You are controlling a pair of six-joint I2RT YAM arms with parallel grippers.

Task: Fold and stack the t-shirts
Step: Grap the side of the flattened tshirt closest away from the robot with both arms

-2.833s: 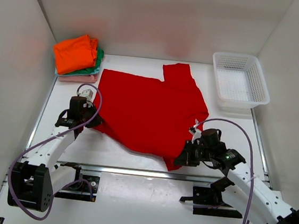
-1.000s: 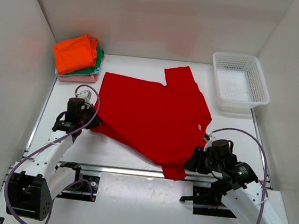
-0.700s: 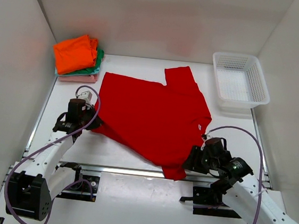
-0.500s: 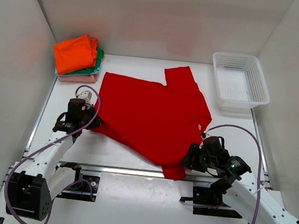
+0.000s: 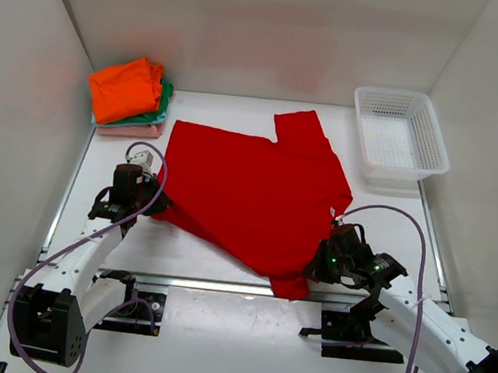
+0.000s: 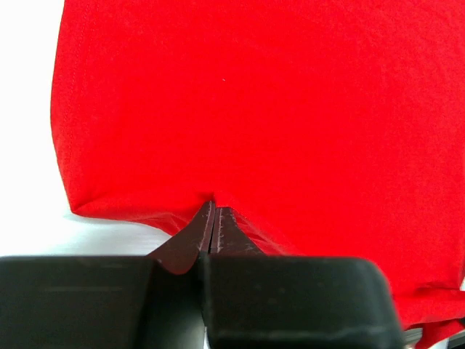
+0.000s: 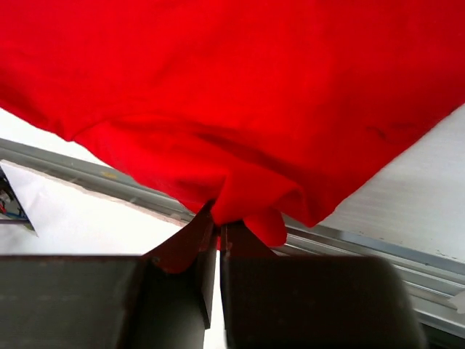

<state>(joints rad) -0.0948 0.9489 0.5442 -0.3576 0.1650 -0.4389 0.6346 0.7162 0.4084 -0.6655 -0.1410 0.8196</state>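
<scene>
1. Left arm: I see it reaching from its base at the near left up along the left side of the surface (image 5: 180, 246), with the forearm low and the wrist turned right toward the cloth.
2. Left gripper (image 5: 156, 202): jaws pressed together on the near left edge of the red t-shirt (image 5: 249, 186). In the wrist view the gripper (image 6: 214, 211) has its tips closed, with the hem of the red t-shirt (image 6: 254, 109) pinched between them.
3. Right arm: it stretches from the near right corner, elbow out to the right, with the wrist angled left and down toward the near edge of the surface.
4. Right gripper (image 5: 316, 269): jaws closed on the shirt's near right edge. The wrist view shows the gripper (image 7: 218, 218) clamped on a bunched fold of the red t-shirt (image 7: 240, 87), and a small flap hangs beside the tips above a metal rail.
5. Red t-shirt: spread flat across the middle of the surface. One sleeve points to the far side, and the near corner reaches the front rail.
6. Stack, far left corner: the orange t-shirt (image 5: 126, 89) lies on top, the green t-shirt (image 5: 163, 97) is under it, and the pale pink t-shirt (image 5: 135, 129) is at the bottom. All three are folded.
7. White mesh basket (image 5: 392, 94): it stands at the far right, well apart from the shirts.
8. Labels: a small white tag (image 5: 332, 210) sits on the shirt's right edge, too small for me to read.
</scene>
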